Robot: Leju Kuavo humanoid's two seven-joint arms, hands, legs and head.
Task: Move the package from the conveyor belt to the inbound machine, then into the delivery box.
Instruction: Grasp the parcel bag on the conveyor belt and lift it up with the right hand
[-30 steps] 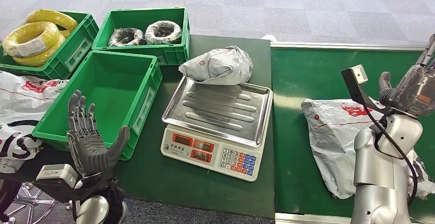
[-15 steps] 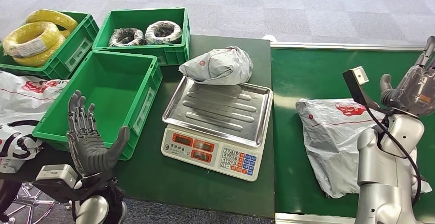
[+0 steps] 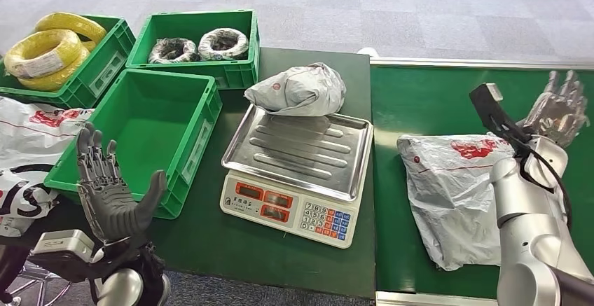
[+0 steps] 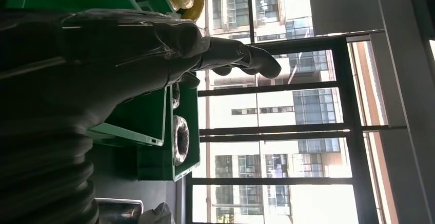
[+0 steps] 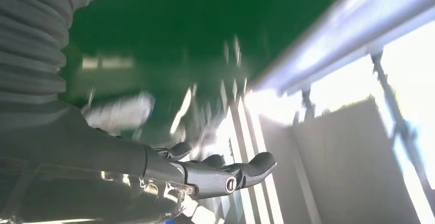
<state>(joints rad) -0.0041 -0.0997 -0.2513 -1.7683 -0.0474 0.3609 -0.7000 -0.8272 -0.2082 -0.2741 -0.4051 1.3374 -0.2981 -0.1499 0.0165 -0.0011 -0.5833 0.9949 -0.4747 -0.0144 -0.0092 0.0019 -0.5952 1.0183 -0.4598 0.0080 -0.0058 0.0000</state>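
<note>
A grey plastic package (image 3: 452, 194) with red print lies flat on the green conveyor belt (image 3: 434, 99) at the right. My right hand (image 3: 559, 112) hovers above the belt, past the package's far right corner, fingers spread and holding nothing. A second grey package (image 3: 298, 90) sits at the far edge of the scale's steel tray (image 3: 298, 152). My left hand (image 3: 108, 190) is raised at the front left, palm up, fingers apart, beside the empty green box (image 3: 143, 127). In the right wrist view the fingers (image 5: 220, 175) stretch over the blurred belt.
Two more green crates stand at the back left, one with yellow cable coils (image 3: 45, 50), one with dark coils (image 3: 199, 43). More grey packages (image 3: 28, 145) lie at the far left. The scale's keypad (image 3: 326, 218) faces me.
The package on the belt has slid left toward the scale. My right hand has moved lower, its fingers still spread. My left hand has barely moved.
</note>
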